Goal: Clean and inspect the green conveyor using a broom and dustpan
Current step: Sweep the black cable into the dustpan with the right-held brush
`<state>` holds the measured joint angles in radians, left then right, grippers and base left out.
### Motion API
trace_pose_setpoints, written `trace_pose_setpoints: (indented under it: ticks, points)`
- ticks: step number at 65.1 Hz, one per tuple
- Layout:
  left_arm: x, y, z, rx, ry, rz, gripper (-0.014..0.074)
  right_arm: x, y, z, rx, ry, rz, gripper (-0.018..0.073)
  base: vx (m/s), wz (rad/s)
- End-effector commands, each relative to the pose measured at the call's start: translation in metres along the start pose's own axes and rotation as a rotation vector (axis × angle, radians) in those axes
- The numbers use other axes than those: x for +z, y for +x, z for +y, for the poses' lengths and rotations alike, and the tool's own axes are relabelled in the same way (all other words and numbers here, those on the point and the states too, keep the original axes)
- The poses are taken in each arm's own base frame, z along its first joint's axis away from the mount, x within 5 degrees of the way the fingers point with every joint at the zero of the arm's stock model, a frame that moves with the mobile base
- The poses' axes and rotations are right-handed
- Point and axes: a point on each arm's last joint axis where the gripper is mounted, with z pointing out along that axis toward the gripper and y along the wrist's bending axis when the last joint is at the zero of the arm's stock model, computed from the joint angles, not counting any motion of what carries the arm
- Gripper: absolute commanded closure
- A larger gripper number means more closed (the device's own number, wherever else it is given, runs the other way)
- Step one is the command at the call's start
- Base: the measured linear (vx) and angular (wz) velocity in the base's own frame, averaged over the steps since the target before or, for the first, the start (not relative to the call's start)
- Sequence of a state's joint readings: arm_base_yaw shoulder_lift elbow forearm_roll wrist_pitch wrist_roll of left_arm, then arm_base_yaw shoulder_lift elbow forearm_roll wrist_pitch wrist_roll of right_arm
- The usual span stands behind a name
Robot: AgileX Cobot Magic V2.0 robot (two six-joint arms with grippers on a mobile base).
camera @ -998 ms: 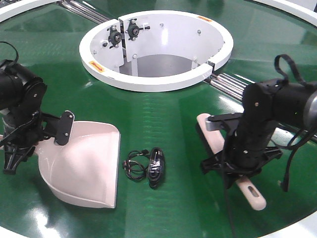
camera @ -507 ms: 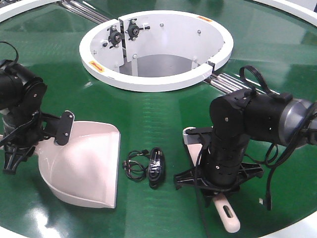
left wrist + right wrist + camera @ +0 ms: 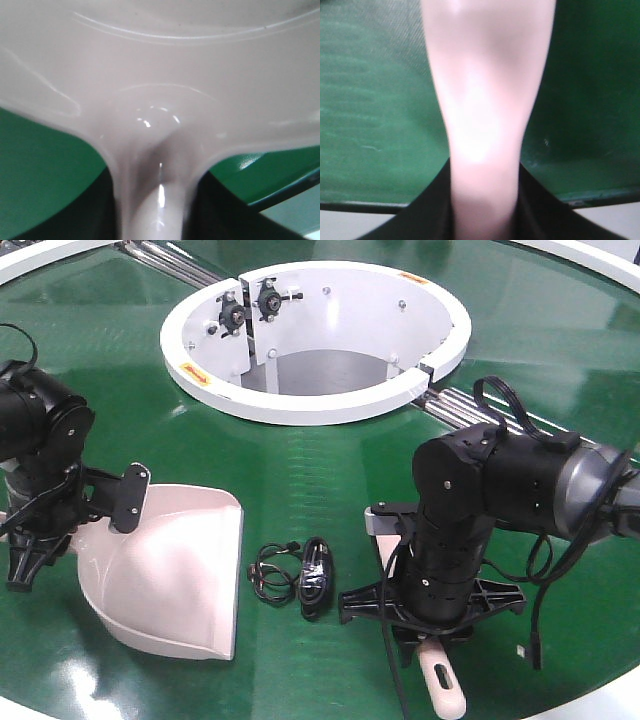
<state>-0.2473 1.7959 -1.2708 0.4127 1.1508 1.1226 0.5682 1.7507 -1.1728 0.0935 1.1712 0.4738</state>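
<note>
Green conveyor point(image 3: 330, 465) belt runs under everything. White ring point(image 3: 300, 405) opening is top centre, steel rollers point(image 3: 470, 405) show to its right.

Far left: left gripper point(image 3: 70, 525) is clamped on the dustpan point(image 3: 170, 580) handle. Left wrist view shows the gripper point(image 3: 152, 220) with dark jaws tight against both sides of the neck where the handle meets the dustpan point(image 3: 160, 75). Pan sits on the belt, flat lip facing right.

Just beside the lip: small black cable bundle point(image 3: 300, 575), loose on the belt, not touching the pan.

Right of that: right gripper point(image 3: 430, 610) points down, closed around the broom point(image 3: 443, 692) handle. Slotted handle end sticks out toward the near belt edge. Head end peeks out behind the wrist, bristles hidden by the arm. Right wrist view: gripper point(image 3: 485, 220) jaws pressed on both sides of the broom point(image 3: 485, 100) handle, green belt beyond.

Can't tell whether the bristles touch the belt.
</note>
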Motion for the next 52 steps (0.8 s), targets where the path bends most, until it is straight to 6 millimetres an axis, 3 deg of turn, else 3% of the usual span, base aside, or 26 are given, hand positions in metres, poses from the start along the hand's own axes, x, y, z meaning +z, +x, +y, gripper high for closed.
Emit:
trace_pose_setpoints:
  ticks: [1,24,52]
  points:
    - [-0.02,0.007,0.001,-0.01,-0.052,0.004,0.0603,-0.015,-0.001,0.009,-0.027,-0.007,-0.024,0.0564,0.0,0.0]
    - [-0.02,0.007,0.001,-0.01,-0.052,0.004,0.0603,-0.001,-0.017,0.051,-0.062,0.032,0.048,0.0564,0.0,0.0]
    - [-0.02,0.007,0.001,-0.01,-0.052,0.004,0.0603,-0.009,-0.028,0.168,-0.257,-0.202,-0.002,0.0563,0.0,0.0]
